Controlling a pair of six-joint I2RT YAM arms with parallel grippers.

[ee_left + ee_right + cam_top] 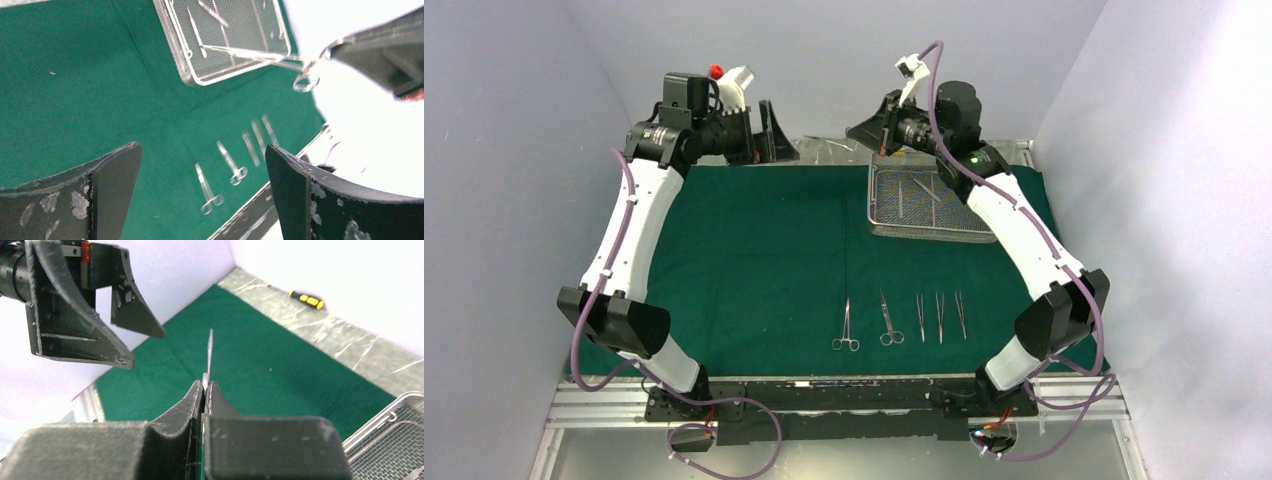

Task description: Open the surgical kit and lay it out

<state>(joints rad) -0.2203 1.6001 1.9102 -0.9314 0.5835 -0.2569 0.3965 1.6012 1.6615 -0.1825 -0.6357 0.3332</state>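
Left gripper (147,347) hangs over the far edge of the dark green cloth drape (754,240), jaws spread wide, holding nothing. Just to its right, the right gripper (205,385) is clamped tight on a slim ring-handled steel clamp (260,56). It's pinched near the ring end, w/ the long tip poking out toward the left side. That clamp is in the air, touching neither drape nor the rectangular silver wire-mesh tray (924,232). The tray sits toward the drape's far right corner w/ a few loose steel instruments (197,30) inside.

Along the drape's near edge, right of centre, a row is laid out: two ring-handled clamps (846,325), then three straight steel tweezers (940,316). All are parallel, rings toward the near edge.

Step in hand, as I judge it: pass the held clamp to the left gripper. To do it well:
- Bring the left gripper to the tip to take it.
- Turn the wrist so the clamp points tip-first at the left gripper.
- Close the left jaws on it before letting go, so it doesn't fall.
- Move slowly, since an end grip means the tip may swing.

Writing: none legible on kit or arms. The yellow-and-black screwdriver (307,299) on the grey marbled surface (360,350) beyond the drape's far edge shows no readable mark.
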